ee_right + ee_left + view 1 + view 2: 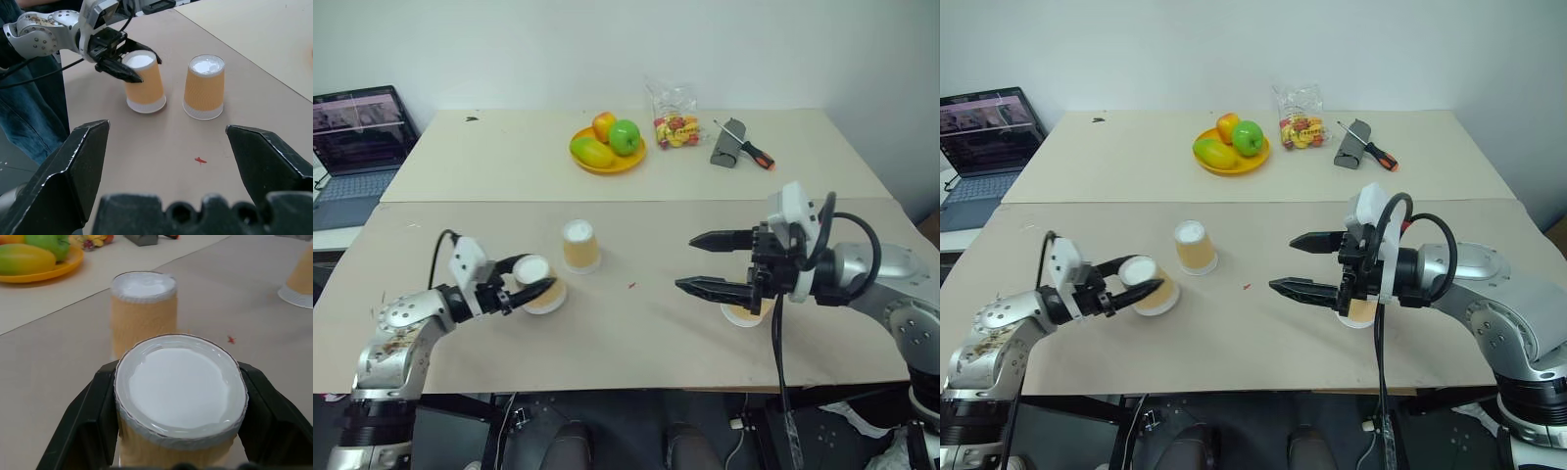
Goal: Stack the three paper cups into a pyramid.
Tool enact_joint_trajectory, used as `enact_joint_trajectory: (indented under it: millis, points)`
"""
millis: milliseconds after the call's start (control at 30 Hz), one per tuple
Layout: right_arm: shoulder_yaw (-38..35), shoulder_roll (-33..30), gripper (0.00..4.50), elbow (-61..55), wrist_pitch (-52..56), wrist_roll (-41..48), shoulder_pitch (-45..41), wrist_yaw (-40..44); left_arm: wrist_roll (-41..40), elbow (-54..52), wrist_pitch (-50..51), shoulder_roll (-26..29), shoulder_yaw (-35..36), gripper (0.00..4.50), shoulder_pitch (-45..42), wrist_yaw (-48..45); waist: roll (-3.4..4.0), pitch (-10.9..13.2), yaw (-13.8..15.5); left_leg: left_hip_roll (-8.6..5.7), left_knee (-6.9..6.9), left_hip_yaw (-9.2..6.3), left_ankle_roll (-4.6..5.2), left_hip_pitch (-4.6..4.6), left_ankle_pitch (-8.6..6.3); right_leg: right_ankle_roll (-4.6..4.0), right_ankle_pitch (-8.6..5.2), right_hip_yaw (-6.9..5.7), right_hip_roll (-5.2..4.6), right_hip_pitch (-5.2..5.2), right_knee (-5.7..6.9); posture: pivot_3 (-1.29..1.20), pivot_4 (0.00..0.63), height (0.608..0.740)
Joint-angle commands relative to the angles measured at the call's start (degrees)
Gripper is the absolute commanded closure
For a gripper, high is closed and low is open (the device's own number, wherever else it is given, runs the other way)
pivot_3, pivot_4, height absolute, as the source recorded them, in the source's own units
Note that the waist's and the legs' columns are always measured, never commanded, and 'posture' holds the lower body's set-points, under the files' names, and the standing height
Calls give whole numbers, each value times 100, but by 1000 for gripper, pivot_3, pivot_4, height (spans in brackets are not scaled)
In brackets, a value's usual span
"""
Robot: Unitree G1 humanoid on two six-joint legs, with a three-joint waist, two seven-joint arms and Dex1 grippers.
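Three paper cups stand upside down on the near table, tan ribbed sides with white bases up. My left gripper (534,275) is shut on the left cup (144,85), one finger on each side just under its base. The middle cup (580,247) stands free a short way behind and to the right of it. Partly hidden under my right gripper (686,262) is the third cup (1361,311). That gripper hangs above the table, open wide with nothing between its fingers, pointing left toward the other two cups.
On the far table sit a yellow plate (631,163) of fruit, a clear bag of sweets (674,122), a grey block (725,148) and a screwdriver (754,152). A laptop (357,137) stands open at the far left. A seam runs between the two tables.
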Motion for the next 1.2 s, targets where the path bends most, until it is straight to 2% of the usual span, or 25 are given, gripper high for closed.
enact_joint_trajectory:
  millis: [33, 233, 400, 567, 767, 967, 1033, 1100, 1200]
  points:
    - [-255, -57, 0, -155, -123, -11, -19, -32, -75, -599, 154, -70, -493, 1857, -61, -175, 0, 0, 3, 0, 0, 0, 0, 1, 0, 0, 0, 0, 0, 0, 1, 0, 150, 740]
    - [-315, -37, 0, -266, -90, 47, 23, -158, 425, -214, 64, -602, -1337, 1857, -649, 0, 0, 0, 13, -1, 5, 0, 1, 1, 0, 0, 0, 0, 1, 2, 4, 0, 150, 740]
    - [-442, -62, 0, -400, -22, 161, 100, -301, 949, 710, -146, -1337, -1875, 1857, -1410, 251, -1, 0, 26, -4, 8, -1, 1, 0, 1, 0, 0, -1, 1, 5, 2, 0, 150, 740]
    - [-588, -137, 0, -499, 40, 241, 196, -397, 1382, 1694, -611, -1885, -2127, 1857, -1999, 340, -1, 0, 37, -10, 10, -2, 5, 3, 3, 0, 0, -2, -1, 11, 3, 0, 150, 740]
    - [-740, -214, 0, -599, 90, 404, 279, -533, 1729, 2499, -964, -2193, -2201, 1857, -2371, 447, -1, 0, 48, -11, 12, -4, 10, 8, 6, 2, 1, -2, -1, 19, 3, 0, 150, 740]
    - [-795, -248, 0, -620, 76, 467, 312, -639, 1930, 2689, -1135, -2216, -2235, 1857, -2397, 480, -1, 0, 50, -13, 16, -9, 12, 42, 7, 5, 3, -5, -1, 64, -4, 0, 150, 740]
    - [-774, -245, 0, -602, 58, 460, 305, -652, 1922, 2654, -1146, -2198, -2207, 852, -2391, 462, -1, 0, 43, -12, 16, -13, 13, 63, 7, 5, 2, -9, -1, 91, -9, 0, 150, 740]
    - [-747, -241, 0, -580, 38, 445, 295, -651, 1914, 2591, -1158, -2179, -2163, 170, -2392, 442, -1, 1, 27, -13, 16, -13, 12, 68, 7, 6, 2, -10, 0, 96, -9, 0, 150, 740]
    - [-701, -229, 0, -543, 13, 412, 274, -629, 1937, 2360, -1183, -2108, -2131, 47, -2364, 398, -1, 1, 13, -11, 16, -16, 13, 47, 7, 6, 2, -10, 2, 75, -10, 0, 150, 740]
